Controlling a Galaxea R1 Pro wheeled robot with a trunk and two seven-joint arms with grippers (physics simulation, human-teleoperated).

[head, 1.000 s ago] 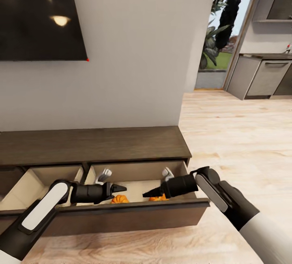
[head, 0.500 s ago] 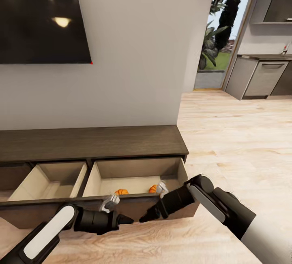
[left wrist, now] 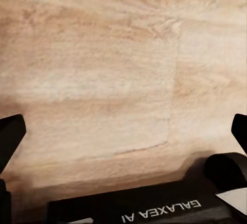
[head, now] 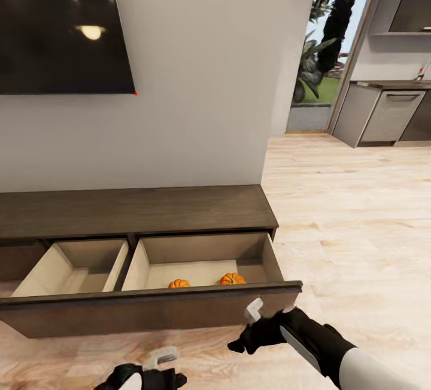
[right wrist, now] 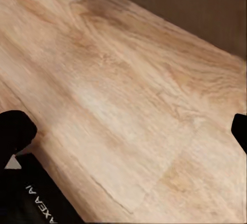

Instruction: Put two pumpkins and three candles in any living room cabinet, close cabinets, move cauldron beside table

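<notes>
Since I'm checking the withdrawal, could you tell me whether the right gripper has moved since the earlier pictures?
Yes. The right gripper has pulled back out of the open drawer, toward the robot, and now hangs over the floor before the drawer front.

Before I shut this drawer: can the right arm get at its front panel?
Probably yes: the right gripper hangs low before the drawer front, bare floor between them.

Left claw [head: 173, 378]: formerly inside the open right drawer [head: 203, 309] of the cabinet [head: 137, 210], now withdrawn to the near edge of the head view, over the wood floor [head: 359, 210] in front of the drawer face; its fingertips stand wide apart in the left wrist view. Right claw [head: 236, 345]: likewise out of the drawer, now low over the floor just near of the drawer front. Two pumpkins [head: 179, 283] [head: 232, 279]: previously half hidden behind the claws, now in plain sight side by side on the drawer floor.
</notes>
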